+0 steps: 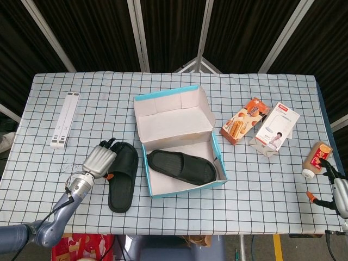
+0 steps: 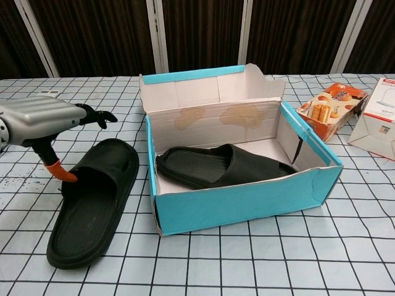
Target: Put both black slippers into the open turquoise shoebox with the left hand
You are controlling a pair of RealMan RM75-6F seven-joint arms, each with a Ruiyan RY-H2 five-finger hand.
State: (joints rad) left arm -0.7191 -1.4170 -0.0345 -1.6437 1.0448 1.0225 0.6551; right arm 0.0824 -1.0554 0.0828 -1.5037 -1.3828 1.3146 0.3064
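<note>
On the checked table, your turquoise shoebox sits open with one black slipper inside it. Just left of the shoebox lies the second slipper; your left hand hovers at its strap, fingers apart, holding nothing. Far right of the shoebox, your right hand is cut off at the frame edge; its grasp can't be made out.

Open turquoise cardboard shoebox has one black rubber slipper inside already, leaving free room along its back wall.
</note>
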